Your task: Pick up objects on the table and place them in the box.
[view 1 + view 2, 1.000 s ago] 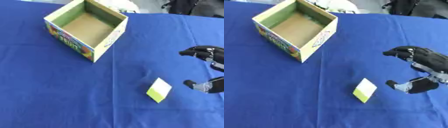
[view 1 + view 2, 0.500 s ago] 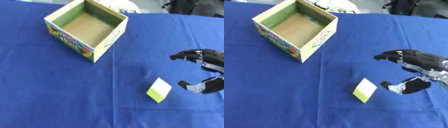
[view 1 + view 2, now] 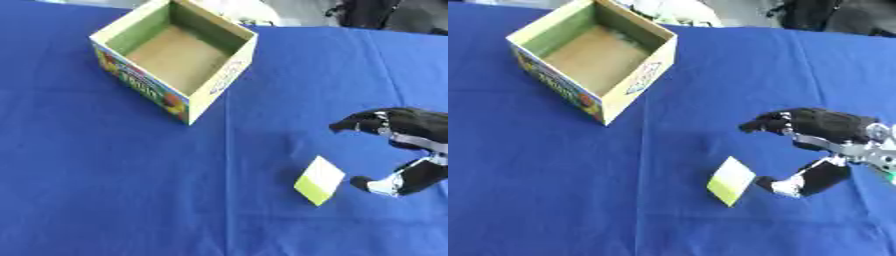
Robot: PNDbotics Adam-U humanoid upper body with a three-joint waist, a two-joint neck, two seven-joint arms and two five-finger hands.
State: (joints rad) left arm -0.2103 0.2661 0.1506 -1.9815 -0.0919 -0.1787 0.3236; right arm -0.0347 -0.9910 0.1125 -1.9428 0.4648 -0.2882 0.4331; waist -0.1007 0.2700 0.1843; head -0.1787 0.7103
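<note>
Blue cloth all across the bench point(image 3: 105, 190), and up at the far left sits the box point(image 3: 214, 82), top open, brown floor bare, green inside walls, bright print on the outside. It looks like light cardboard, likely to slide if bumped.

Coming in from the right edge, the right robot hand point(image 3: 833, 137), black with silver at the joints, spread wide: fingers point(image 3: 767, 122) arched forward over the cloth, thumb point(image 3: 794, 182) low underneath, nothing between them. The left robot hand is out of view.

Now the target: a small white and yellow-green cube point(image 3: 731, 181), lying tilted just beside the thumb tip, well apart from the box. It looks light and chunky, probably foam, so it should lift easily but could skid on the cloth. Best bet, I'd say: pinch across the two opposite sides near the middle, thumb on the near side.
</note>
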